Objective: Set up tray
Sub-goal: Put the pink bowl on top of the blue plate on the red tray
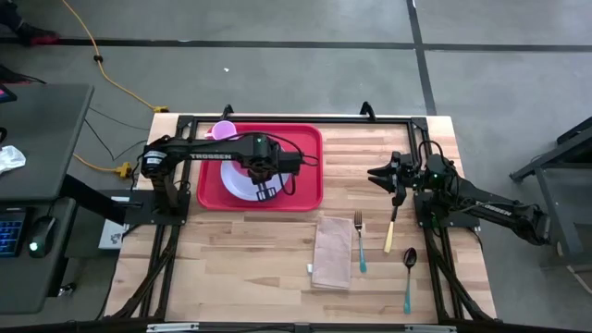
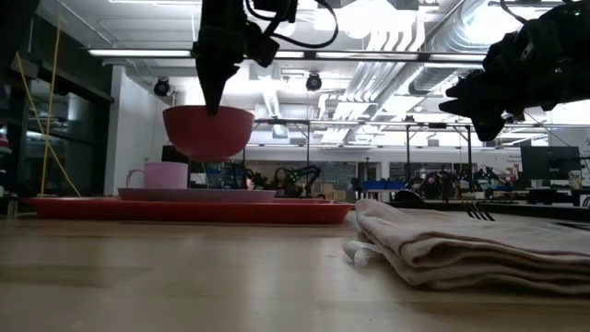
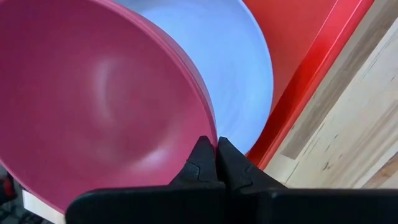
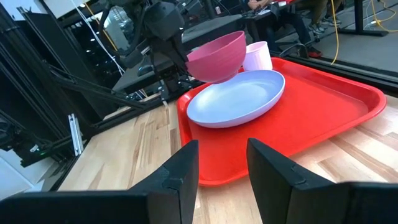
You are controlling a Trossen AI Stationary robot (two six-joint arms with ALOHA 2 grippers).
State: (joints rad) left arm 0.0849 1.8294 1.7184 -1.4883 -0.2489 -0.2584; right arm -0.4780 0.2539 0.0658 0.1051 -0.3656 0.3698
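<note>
A magenta bowl (image 2: 207, 131) hangs over the lavender plate (image 2: 196, 195), with my left gripper (image 2: 217, 103) shut on its rim. The plate lies flat on the red tray (image 1: 305, 190) at the table's far left. A pink cup (image 1: 223, 130) stands on the tray's far edge beside the plate. The arm hides most of the bowl in the high view. My right gripper (image 1: 375, 174) hovers open to the right of the tray, pointing level toward it, with nothing between its fingers (image 4: 180, 168). My left gripper pinches the bowl's rim (image 3: 213, 138) on the side toward the table's near edge, one finger inside the bowl and one outside. The fingers (image 3: 200, 163) come from above, pointing down. The bowl hangs mouth up, clear of the plate below it.
A folded beige napkin (image 1: 333, 252) lies near the table's middle front. To its right lie a fork (image 1: 359, 242), a knife (image 1: 390, 231) and a spoon (image 1: 408, 273). Bare wood shows between tray and napkin.
</note>
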